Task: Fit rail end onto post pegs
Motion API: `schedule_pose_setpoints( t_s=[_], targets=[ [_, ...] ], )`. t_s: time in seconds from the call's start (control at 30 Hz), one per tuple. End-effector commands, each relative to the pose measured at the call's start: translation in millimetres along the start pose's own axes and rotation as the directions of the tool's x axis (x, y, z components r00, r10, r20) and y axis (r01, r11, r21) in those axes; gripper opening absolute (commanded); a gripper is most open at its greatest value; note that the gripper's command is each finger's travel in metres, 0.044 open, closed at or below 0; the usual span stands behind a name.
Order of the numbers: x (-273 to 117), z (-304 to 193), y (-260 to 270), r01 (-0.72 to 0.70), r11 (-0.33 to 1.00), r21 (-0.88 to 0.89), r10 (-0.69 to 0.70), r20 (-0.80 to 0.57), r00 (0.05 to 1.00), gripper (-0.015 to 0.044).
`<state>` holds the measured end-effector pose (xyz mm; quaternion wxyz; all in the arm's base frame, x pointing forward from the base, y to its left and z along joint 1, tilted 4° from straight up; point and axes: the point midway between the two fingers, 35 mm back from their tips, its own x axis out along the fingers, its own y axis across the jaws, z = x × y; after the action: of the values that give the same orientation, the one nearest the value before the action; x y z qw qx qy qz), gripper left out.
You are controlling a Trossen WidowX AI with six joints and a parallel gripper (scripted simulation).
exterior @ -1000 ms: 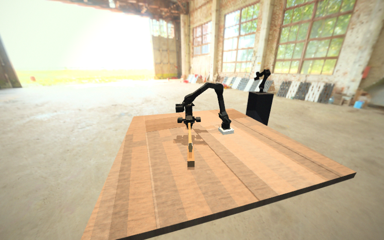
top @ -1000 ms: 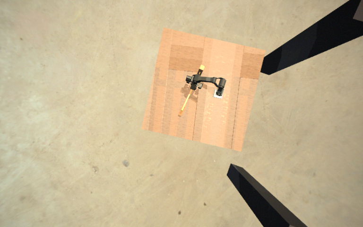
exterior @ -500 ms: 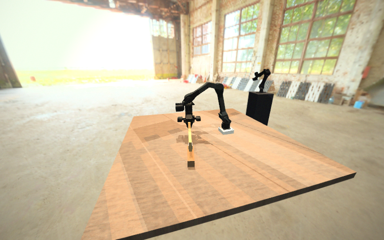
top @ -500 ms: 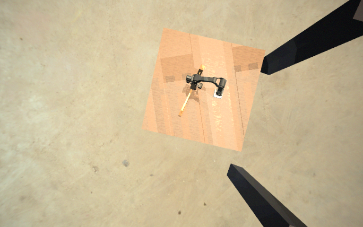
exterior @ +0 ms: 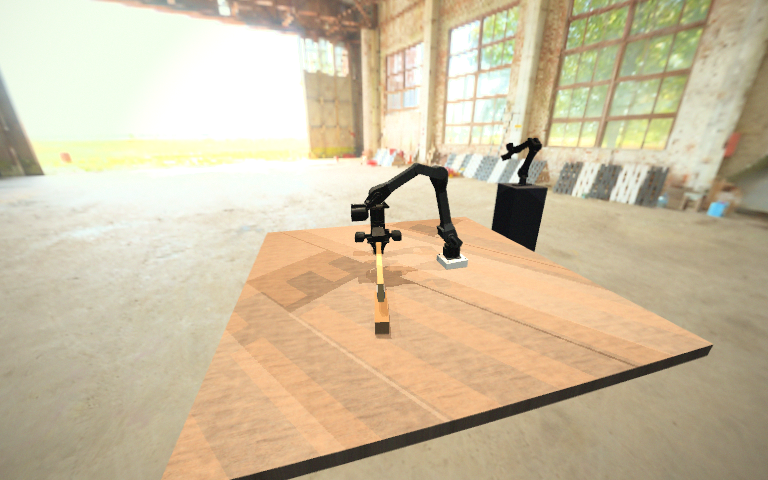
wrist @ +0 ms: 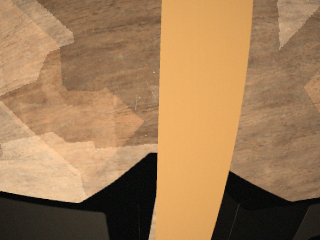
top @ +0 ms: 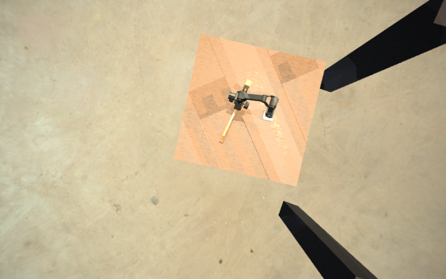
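Note:
The long wooden rail (top: 229, 123) (exterior: 380, 268) (wrist: 202, 90) stands on edge, held off the table along its middle. My gripper (top: 238, 104) (exterior: 378, 247) (wrist: 174, 161) is shut on the rail, towards its post end. The rail's other end lies over the low footboard block (top: 221, 140) (exterior: 381, 327); the bracket is too small to make out. The post (top: 248, 81) shows as a bright top beyond the gripper in the top view; the gripper hides it in the exterior view. The pegs, the holes and any gap at the post cannot be made out.
The arm's white base (top: 266, 118) (exterior: 452, 261) stands on the wooden table top (top: 283, 164) (exterior: 481, 362), to the right of the rail. The arm reaches over from it. A second arm stands on a black pedestal (exterior: 518, 215) behind the table.

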<state>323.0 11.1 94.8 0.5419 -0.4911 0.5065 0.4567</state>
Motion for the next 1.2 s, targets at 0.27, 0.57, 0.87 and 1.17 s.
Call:
schedule_pose_setpoints(
  t_s=[0.27, 0.57, 0.87, 1.17],
  targets=[
    [-3.9, 1.7, -3.7, 0.023, 1.0, -0.002, -0.023, 0.011, 1.0, 0.0],
    [-0.1, 1.7, -2.3, 0.023, 1.0, -0.002, -0.023, 0.011, 1.0, 0.0],
    [-1.1, 1.7, -1.2, 0.023, 1.0, -0.002, -0.023, 0.011, 1.0, 0.0],
    [-0.3, 1.7, -0.6, 0.023, 1.0, -0.002, -0.023, 0.011, 1.0, 0.0]
  ],
)
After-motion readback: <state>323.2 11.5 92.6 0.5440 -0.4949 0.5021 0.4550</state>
